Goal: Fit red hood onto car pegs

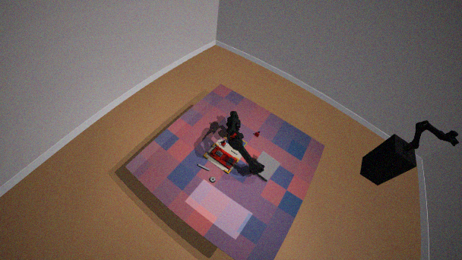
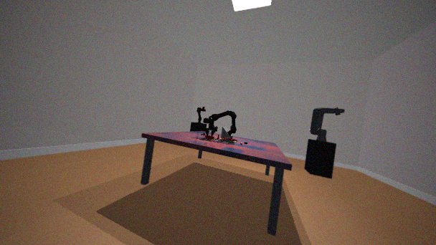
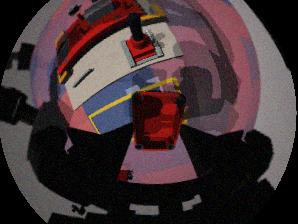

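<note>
The hood (image 3: 159,122) (image 1: 233,135) is a red shell with dark corner holes. It sits between the fingers of my gripper (image 3: 158,127), which is shut on it from two opposite sides. I cannot tell whether the hood touches the table. The red chassis (image 1: 229,160) (image 3: 75,42) lies in the pale jig beside the hood, at the upper left in the wrist view. A grey engine block (image 1: 219,153) shows on the chassis. The pegs are too small to make out. In the exterior view the arm hides most of the hood.
A red piece with a black upright post (image 3: 135,29) stands on the pale board between hood and chassis. A yellow outline (image 3: 115,105) lies around the hood's place. A small red part (image 1: 257,134), a grey panel (image 1: 269,164), a pale bar (image 1: 203,167) and a ring (image 1: 212,179) lie around.
</note>
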`<state>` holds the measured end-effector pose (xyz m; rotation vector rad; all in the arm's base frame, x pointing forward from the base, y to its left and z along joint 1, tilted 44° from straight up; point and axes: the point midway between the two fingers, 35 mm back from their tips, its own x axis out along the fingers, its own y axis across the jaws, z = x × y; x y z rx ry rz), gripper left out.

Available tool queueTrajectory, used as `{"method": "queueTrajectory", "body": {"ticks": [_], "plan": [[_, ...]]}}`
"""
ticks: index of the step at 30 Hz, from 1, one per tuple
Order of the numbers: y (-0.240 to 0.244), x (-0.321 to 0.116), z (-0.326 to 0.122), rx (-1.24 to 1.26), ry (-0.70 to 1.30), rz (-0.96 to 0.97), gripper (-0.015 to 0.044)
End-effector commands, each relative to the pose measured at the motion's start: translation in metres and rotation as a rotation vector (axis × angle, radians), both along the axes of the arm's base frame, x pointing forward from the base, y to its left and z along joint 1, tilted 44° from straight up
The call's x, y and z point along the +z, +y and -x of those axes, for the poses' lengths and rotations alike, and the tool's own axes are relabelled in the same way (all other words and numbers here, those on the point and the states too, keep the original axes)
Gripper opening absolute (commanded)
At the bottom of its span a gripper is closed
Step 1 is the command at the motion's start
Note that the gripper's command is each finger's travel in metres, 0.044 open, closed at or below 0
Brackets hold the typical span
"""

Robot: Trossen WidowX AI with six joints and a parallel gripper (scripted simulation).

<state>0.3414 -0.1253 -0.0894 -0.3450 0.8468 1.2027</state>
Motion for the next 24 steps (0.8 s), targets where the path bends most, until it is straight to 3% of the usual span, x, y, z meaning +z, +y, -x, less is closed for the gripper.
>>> {"method": "queueTrajectory", "body": {"ticks": [1,8,24], "plan": [[-0.001,0.001,0.000,0.000,0.000,0.000,0.0190],[-0.010,0.010,0.001,0.000,0.000,0.000,0.0006],[-0.043,0.046,0.007,0.000,0.001,0.002,0.0000]]}}
